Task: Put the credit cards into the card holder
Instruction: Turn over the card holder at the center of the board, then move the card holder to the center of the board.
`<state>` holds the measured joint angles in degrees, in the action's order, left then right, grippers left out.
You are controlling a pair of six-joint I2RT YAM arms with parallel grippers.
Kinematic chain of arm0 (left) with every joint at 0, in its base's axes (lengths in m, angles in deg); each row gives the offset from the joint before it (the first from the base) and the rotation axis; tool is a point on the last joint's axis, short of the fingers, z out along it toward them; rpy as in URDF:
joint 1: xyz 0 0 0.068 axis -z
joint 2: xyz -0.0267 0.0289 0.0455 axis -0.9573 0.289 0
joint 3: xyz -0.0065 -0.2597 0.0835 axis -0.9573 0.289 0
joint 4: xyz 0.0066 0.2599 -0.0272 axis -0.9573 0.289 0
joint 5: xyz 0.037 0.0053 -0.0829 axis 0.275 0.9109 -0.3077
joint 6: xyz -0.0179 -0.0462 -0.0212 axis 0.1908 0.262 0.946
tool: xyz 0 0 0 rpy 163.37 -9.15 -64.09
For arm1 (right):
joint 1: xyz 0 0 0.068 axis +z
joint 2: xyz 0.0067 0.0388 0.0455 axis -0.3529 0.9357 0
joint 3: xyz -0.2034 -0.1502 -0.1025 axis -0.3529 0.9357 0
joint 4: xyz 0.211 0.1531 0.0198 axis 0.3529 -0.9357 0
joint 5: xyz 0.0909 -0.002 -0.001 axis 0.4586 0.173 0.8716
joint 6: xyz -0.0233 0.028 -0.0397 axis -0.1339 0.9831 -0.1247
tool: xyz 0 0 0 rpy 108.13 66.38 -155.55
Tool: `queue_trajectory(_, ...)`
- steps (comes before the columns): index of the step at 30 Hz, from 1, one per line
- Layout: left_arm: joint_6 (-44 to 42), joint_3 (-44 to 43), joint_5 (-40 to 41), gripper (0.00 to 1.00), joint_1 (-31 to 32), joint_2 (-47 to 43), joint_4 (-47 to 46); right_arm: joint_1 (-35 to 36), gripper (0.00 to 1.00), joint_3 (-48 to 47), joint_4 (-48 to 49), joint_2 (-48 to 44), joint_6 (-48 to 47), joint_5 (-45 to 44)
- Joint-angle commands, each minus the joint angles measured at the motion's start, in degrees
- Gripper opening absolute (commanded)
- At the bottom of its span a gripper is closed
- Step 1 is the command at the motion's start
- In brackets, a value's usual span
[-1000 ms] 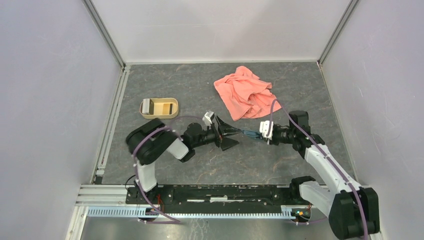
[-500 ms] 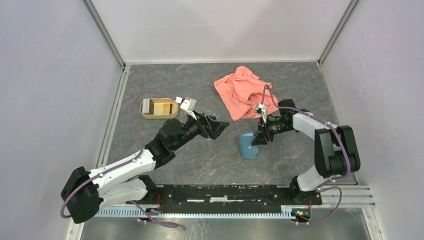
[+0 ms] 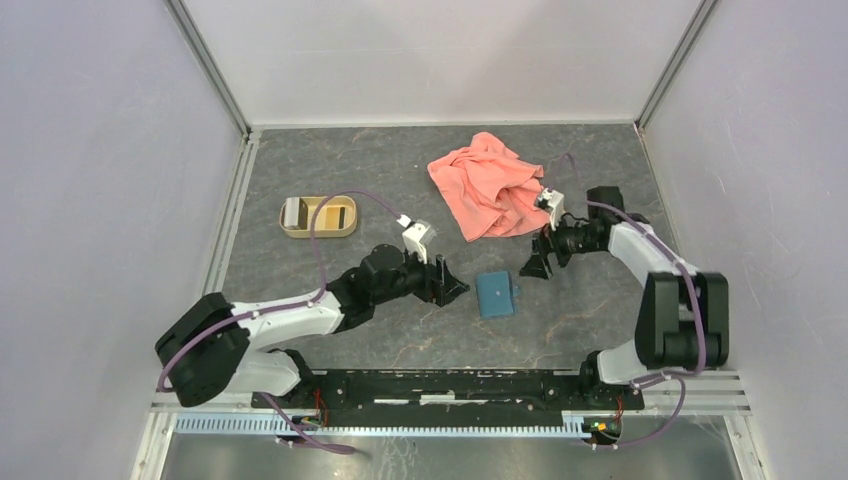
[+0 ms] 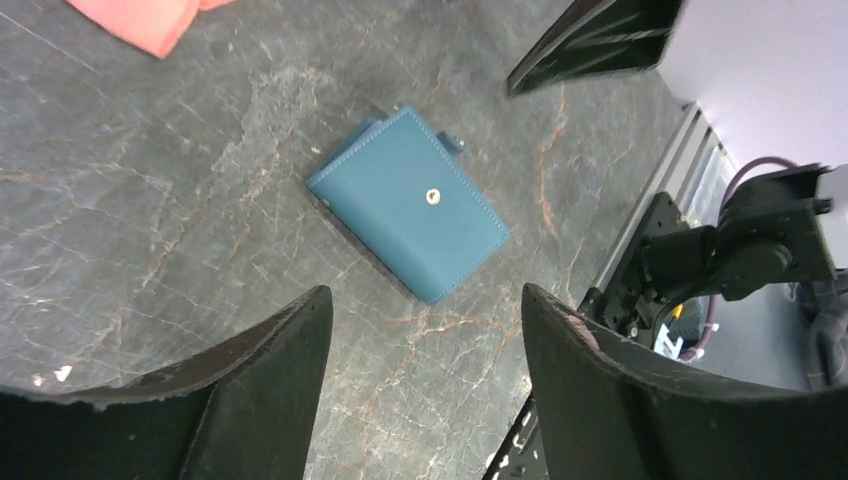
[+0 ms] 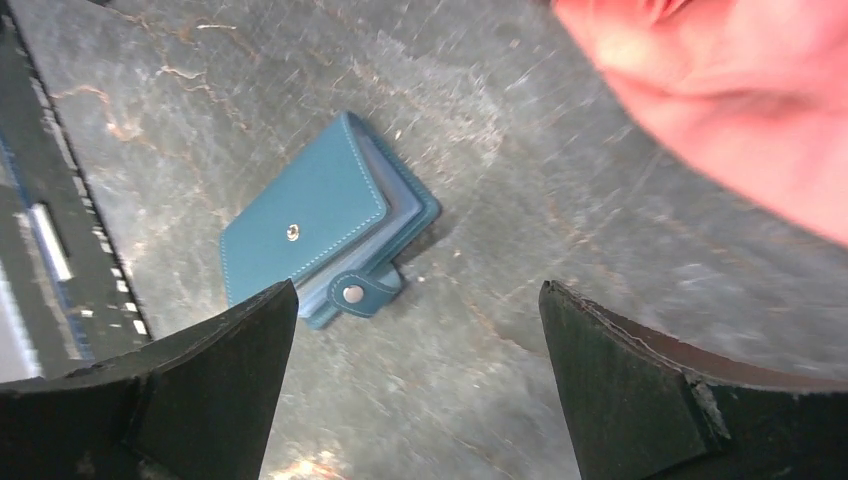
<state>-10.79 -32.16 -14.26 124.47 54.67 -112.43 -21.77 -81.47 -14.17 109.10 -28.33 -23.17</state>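
Top external: card holder (image 3: 495, 294) folded, flat on desk (image 3: 400, 170) centre, open desk around it; left fingers (image 4: 250, 400) spread, empty, just left of it; right fingers (image 5: 640, 390) spread, empty, just far-right.

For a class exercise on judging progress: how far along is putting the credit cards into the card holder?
Looks done: the card holder lies folded on the table, no loose cards around it. In hand: nothing; the left gripper and right gripper are open, apart from it. Left: its snap strap lies unfastened; whether cards are inside cannot be seen.
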Motion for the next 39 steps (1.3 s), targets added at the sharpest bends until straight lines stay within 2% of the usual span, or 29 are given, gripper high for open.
queue_trajectory(1,-1.78,-1.28,0.85,0.71,1.47,4.67,-2.47,-0.31,0.98,1.84,0.7,-10.17,-7.65,-2.63)
queue_trajectory(4,-1.32,-3.39,3.07,0.64,4.27,9.5,-2.6,0.72,0.98,8.01,3.8,-16.92,-12.24,-1.75)
queue_trajectory(6,-2.41,-5.35,5.89,0.58,6.28,12.75,-2.58,4.85,0.96,11.91,9.13,-20.59,-10.48,-7.41)
queue_trajectory(8,-3.91,-7.24,7.85,0.52,7.31,16.14,-2.68,7.75,0.87,13.98,13.08,-22.2,-7.96,-12.48)
queue_trajectory(10,-5.24,-9.38,10.54,0.49,7.63,19.49,-2.76,9.76,0.67,13.2,13.57,-21.33,-5.53,-14.46)
queue_trajectory(11,-5.78,-9.96,11.3,0.47,7.66,20.41,-2.57,10.54,0.61,12.7,13.42,-20.5,-4.86,-14.74)
queue_trajectory(13,-5.89,-11.6,12.3,0.47,7.66,21.52,-0.94,11.88,0.58,12.45,13.98,-19.11,-2.58,-16.76)
queue_trajectory(17,-2.81,-13.99,11.22,0.47,7.71,22.98,4.16,13.7,0.58,12.29,14.55,-17.29,-0.34,-19.11)
queue_trajectory(24,3.62,-10.61,8.96,0.48,7.87,23.79,0.66,15.93,0.62,12.01,13.23,-16.69,-0.3,-19.85)
queue_trajectory(32,6.07,-12.87,10.4,0.48,8.21,26.25,3.73,17.71,0.6,12.63,13.56,-16.59,-0.08,-22.24)
queue_trajectory(36,6.97,-12.79,10.68,0.48,8.28,26.82,4.06,18.28,0.5,12.7,13.84,-16.03,0.05,-23.91)
queue_trajectory(39,7.61,-12.71,10.67,0.48,8.32,26.95,4.0,18.44,0.37,12.71,14.06,-16.33,0.07,-25.09)
